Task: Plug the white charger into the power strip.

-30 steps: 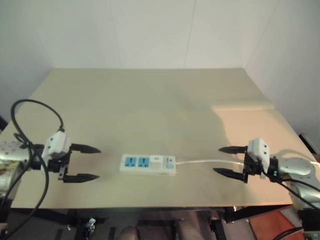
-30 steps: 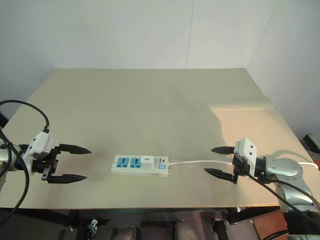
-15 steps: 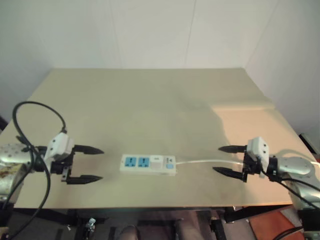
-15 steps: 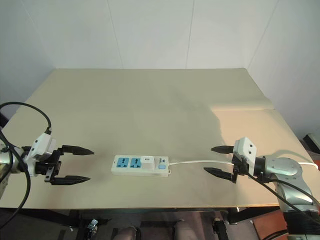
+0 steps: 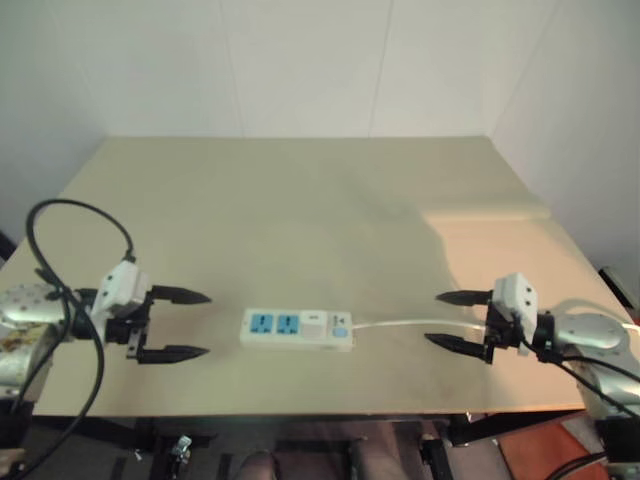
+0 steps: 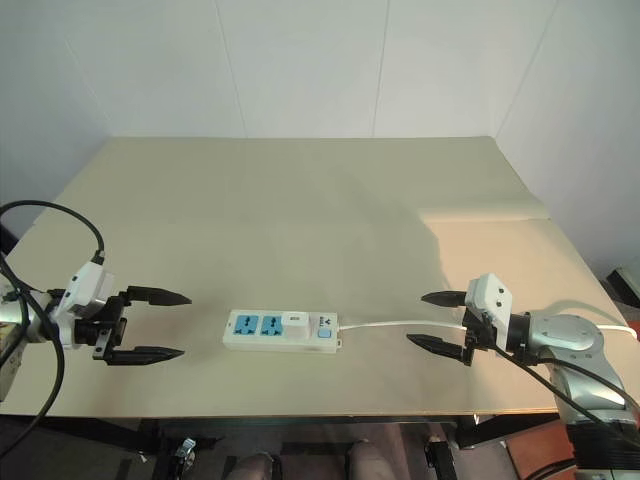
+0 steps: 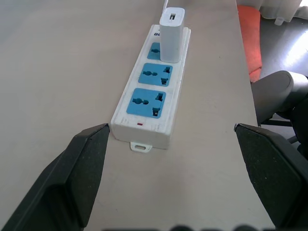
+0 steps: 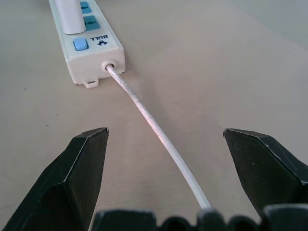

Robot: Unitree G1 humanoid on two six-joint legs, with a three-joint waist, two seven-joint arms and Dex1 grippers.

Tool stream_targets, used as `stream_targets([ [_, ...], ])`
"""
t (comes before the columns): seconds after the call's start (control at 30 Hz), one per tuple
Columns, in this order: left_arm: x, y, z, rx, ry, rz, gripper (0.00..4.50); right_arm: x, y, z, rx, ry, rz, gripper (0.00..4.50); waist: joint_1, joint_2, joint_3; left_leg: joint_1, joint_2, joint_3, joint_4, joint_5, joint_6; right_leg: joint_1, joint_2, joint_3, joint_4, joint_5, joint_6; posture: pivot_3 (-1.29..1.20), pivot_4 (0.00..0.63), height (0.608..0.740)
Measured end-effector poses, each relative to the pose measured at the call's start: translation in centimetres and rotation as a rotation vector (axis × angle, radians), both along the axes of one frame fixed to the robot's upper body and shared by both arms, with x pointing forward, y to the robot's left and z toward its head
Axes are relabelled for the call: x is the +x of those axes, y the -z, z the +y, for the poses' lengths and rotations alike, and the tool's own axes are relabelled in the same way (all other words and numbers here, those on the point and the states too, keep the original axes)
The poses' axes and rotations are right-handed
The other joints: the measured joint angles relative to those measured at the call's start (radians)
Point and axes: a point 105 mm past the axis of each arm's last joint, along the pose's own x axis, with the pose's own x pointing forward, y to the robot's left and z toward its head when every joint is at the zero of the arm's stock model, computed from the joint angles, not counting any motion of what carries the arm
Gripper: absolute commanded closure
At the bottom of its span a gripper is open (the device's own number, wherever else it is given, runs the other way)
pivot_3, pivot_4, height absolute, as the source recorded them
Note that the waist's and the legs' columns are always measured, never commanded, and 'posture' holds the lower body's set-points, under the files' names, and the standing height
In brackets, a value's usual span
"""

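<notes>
The power strip [image 5: 296, 329] lies flat on the beige table near its front edge. The white charger [image 5: 314, 321] stands upright in the socket nearest the switch end, also clear in the left wrist view as the white charger [image 7: 172, 34]. Two blue sockets [image 7: 146, 101] beside it are bare. My left gripper [image 5: 186, 324] is open, a short way left of the strip's end and pointing at it, holding nothing. My right gripper [image 5: 448, 320] is open to the right of the strip. The thin white cable [image 8: 154, 130] runs between its fingers.
The table [image 5: 300, 210] stretches wide behind the strip. Its front edge runs just below both grippers. A black cable [image 5: 60, 240] loops over my left arm. White walls close the back and right side.
My left gripper has shifted slightly right toward the strip's end, still open. The right gripper, the strip and the charger have not moved.
</notes>
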Motion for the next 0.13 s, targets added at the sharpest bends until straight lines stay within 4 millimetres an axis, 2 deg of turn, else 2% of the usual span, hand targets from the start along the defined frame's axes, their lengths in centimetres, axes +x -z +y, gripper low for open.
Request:
stream_targets([
  [0.13,-0.01,0.14,0.04,-0.004,0.006,0.012,0.0,-0.03,-0.06,0.09,-0.001,-0.001,-0.004,0.03,-0.001,0.0,0.0,0.0,0.0,0.0,0.0,0.0,0.0,0.0,0.0,0.0,0.0,0.0,0.0,0.0,0.15,0.74],
])
